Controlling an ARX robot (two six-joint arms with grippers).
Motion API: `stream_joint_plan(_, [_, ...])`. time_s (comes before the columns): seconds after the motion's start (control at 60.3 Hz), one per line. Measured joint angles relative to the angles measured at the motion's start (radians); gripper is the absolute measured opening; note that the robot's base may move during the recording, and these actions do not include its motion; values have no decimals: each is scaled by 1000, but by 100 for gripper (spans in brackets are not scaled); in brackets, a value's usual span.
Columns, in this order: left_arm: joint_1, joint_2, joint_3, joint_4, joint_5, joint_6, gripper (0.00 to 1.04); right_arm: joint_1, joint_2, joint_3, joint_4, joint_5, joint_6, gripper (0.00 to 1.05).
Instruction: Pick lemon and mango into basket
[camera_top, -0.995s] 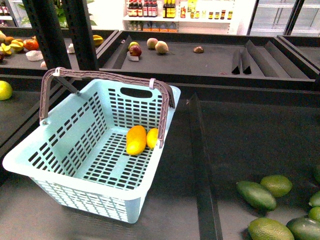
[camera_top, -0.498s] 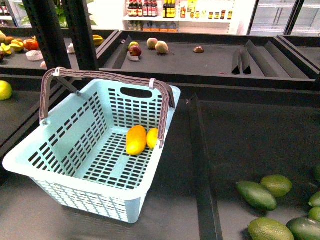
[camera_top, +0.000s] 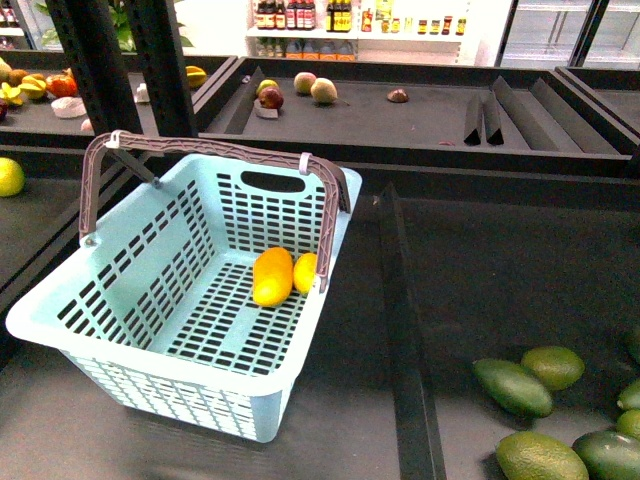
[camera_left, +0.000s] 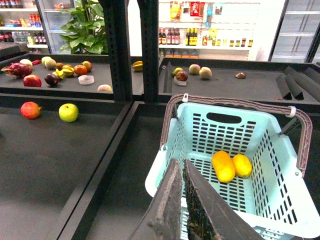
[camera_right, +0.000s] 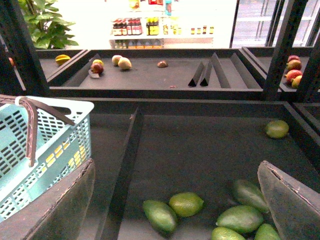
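The pale turquoise basket (camera_top: 150, 262) stands on the dark shelf with its brown-grey handles up. On its slotted bottom the yellow-orange mango (camera_top: 272, 277) lies beside the smaller yellow lemon (camera_top: 304, 273), and the two touch. The left wrist view shows the same mango (camera_left: 223, 166) and lemon (camera_left: 242, 165) inside the basket (camera_left: 159, 176). My left gripper (camera_left: 181, 162) is shut and empty, held back in front of the basket. My right gripper (camera_right: 176, 165) is open and empty over the bin to the right of the basket (camera_right: 30, 145). Neither arm shows in the front view.
Several dark green oval fruits (camera_top: 512, 387) lie at the front right, under the right gripper (camera_right: 186, 203). A raised black divider (camera_top: 400, 320) runs right of the basket. Black uprights (camera_top: 95, 70) stand behind it, and other fruits (camera_top: 322, 93) lie on the back shelf.
The basket, mango and lemon keep their places. The front view has shifted very slightly.
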Motion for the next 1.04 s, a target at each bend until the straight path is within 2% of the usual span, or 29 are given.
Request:
stream_joint_plan(0.448, [0, 0, 0, 0, 0, -1, 4, 0, 0, 0, 0, 0, 0, 96])
stream_joint_plan(0.912, [0, 0, 0, 0, 0, 0, 98, 0, 0, 0, 0, 0, 0, 96])
stream_joint_plan(1.045, [0, 0, 0, 0, 0, 2, 98, 0, 0, 0, 0, 0, 0, 96])
